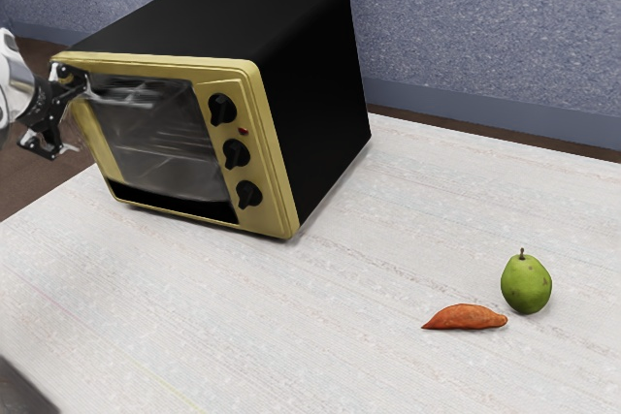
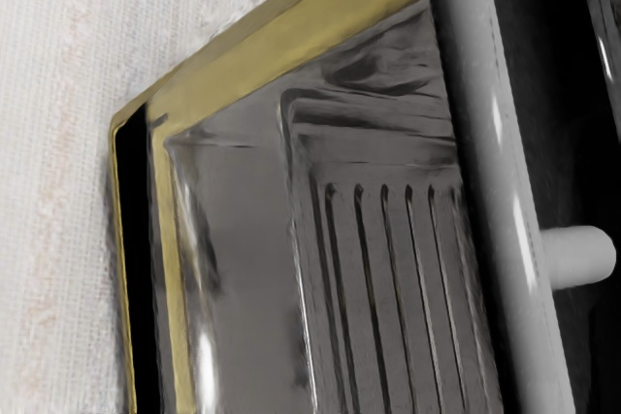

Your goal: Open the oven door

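The handle (image 2: 502,181) is nearest, the gripper (image 1: 78,121) spread open beside it, tabletop (image 1: 388,225) stretching past the oven's (image 1: 315,75) yellow front edge (image 1: 276,181).

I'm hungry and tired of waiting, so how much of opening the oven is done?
Reaching looks done: the gripper is up by the handle. Now it's probably lining up, because its fingers stand open and don't grip the bar. Left to do: catch the handle and swing down the door, which looks shut against the yellow front.
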You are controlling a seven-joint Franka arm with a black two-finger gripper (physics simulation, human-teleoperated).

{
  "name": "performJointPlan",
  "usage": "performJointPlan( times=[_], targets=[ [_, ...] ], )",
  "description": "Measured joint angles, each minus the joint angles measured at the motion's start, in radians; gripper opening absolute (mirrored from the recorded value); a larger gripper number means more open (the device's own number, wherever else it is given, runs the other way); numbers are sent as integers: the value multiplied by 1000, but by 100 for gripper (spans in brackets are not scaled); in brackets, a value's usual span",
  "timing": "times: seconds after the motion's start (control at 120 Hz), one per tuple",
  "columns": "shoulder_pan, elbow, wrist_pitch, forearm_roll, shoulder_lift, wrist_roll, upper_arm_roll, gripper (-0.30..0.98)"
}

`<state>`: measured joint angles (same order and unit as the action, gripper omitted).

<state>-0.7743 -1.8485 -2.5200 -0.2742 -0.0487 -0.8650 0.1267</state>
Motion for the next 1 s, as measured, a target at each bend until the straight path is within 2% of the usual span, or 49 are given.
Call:
performJointPlan(
  times=[0.175, 0.342, 0.508, 0.575, 0.625, 0.675, 0.7, 0.742, 0.775, 0.85, 0.942, 1.0],
  targets=[
    [-35, -156, -29, 22, -134, -6, -1, 68],
    [-79, -418, -70, 23, -351, -10, 25, 68],
    [-183, -646, -99, 7, -661, -16, 179, 68],
    [-179, -663, -102, 3, -714, -18, 237, 68],
    [-133, -537, -60, 48, -685, -19, 255, 68],
    [-49, -210, 90, 144, -547, -20, 259, 68],
    [41, -79, 180, 195, -483, -23, 225, 68],
    [286, 70, 311, 260, -375, -39, 83, 68],
    [412, 158, 399, 296, -312, -49, 10, 68],
    [585, 227, 554, 326, -255, -60, -54, 68],
    [705, 151, 685, 322, -238, -41, -63, 69],
    [736, 111, 743, 316, -234, -29, -44, 69]
  ],
)
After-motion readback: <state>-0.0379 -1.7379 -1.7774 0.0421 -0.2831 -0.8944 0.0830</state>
